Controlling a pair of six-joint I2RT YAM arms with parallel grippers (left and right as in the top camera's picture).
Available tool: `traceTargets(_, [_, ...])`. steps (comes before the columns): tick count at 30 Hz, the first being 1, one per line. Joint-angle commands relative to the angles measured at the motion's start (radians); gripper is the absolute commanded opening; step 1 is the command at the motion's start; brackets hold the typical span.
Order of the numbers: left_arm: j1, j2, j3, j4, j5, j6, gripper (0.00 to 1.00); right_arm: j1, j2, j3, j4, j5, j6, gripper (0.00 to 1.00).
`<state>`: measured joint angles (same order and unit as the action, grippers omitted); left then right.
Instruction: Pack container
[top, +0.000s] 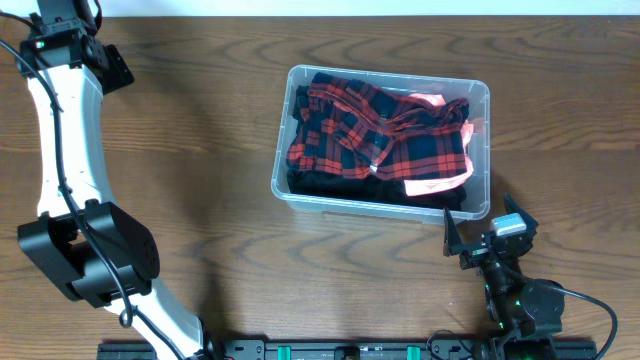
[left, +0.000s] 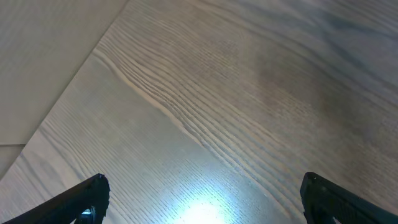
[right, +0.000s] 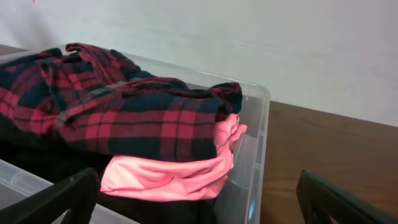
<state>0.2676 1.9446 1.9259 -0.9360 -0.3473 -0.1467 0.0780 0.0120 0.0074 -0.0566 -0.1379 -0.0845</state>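
one container (top: 350, 203) — long axis left-right

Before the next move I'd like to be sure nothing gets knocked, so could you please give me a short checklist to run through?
1. The right gripper is open and empty: ok.
2. The left gripper is open and empty, above the table: ok.
3. The plaid shirt and pink garment lie inside the container: ok.
4. Pile sits below the rim: not ok, the shirt seems to hump above it.
5. The right gripper is clear of the container's near corner: cannot tell.
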Motion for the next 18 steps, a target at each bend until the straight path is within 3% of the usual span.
traceTargets(1, [0.002, 0.005, 0.0, -0.003, -0.013, -0.001, 0.98, -0.01, -0.006, -0.002, -0.005, 0.006, -0.01, 0.99])
traceTargets(8, [-0.021, -0.005, -0.001, -0.003, -0.013, -0.001, 0.98, -0.01, -0.006, -0.002, -0.005, 0.007, -0.01, 0.99])
traceTargets(18, [-0.148, -0.18, -0.002, -0.003, -0.013, -0.001, 0.98, -0.01, -0.006, -0.002, -0.005, 0.006, -0.01, 0.99])
